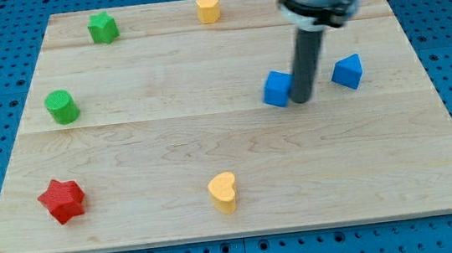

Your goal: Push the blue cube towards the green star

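The blue cube (276, 89) sits right of the board's middle. My tip (302, 101) stands right against the cube's right side, between it and a blue triangular block (347, 71). The green star (102, 27) lies near the view's top left corner of the board, far to the left of the cube and above it.
A green cylinder (61, 107) is at the view's left. A red star (62, 200) is at the bottom left. A yellow heart (224, 191) is at the bottom middle. A yellow hexagonal block (208, 8) is at the top middle. The wooden board (237, 155) lies on a blue pegboard.
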`<state>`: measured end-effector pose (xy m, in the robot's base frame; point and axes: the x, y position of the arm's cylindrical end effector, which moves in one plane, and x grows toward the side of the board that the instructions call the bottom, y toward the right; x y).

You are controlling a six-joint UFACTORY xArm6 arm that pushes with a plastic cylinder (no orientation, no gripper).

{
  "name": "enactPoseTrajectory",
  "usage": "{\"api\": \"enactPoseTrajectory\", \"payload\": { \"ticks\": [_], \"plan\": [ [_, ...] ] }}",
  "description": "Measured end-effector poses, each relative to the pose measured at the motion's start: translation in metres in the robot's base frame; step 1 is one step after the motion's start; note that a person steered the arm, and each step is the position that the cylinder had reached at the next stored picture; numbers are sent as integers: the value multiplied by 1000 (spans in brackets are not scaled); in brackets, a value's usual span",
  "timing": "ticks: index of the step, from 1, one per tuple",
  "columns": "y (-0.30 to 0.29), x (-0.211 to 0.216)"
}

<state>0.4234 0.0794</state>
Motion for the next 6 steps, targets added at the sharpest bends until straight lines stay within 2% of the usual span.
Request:
{"api": "enactPoseTrajectory", "payload": {
  "ticks": [3, 5, 6],
  "plan": [
    [-110, -85],
    [-131, -142],
    [-167, -164]
  ]
}}
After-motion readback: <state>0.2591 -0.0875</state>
